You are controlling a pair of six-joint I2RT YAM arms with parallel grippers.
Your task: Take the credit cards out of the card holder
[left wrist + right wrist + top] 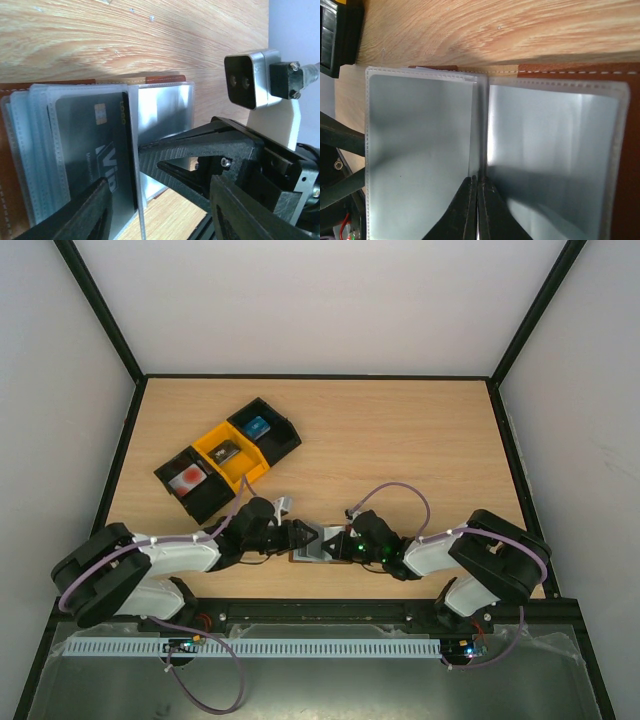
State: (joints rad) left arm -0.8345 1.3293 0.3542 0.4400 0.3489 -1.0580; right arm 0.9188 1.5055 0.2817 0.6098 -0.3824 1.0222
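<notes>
The brown card holder (303,557) lies open near the table's front edge, between both grippers. Its clear sleeves fan out in the left wrist view (165,115), and one sleeve holds a dark grey card (95,145). My left gripper (160,220) is open, its fingers spread on either side of that sleeve's edge. My right gripper (477,187) is shut on a thin sleeve edge at the holder's middle fold (482,125). It also shows in the left wrist view (200,150). A white card with a red blotch (188,478), a dark grey card (226,451) and a blue card (257,426) lie in trays.
Three joined trays stand at the back left: black (178,490), yellow (240,468) and black (283,436). A black tray corner shows in the right wrist view (335,35). Bare wood table (400,440) stretches right and back, with dark frame posts round its edges.
</notes>
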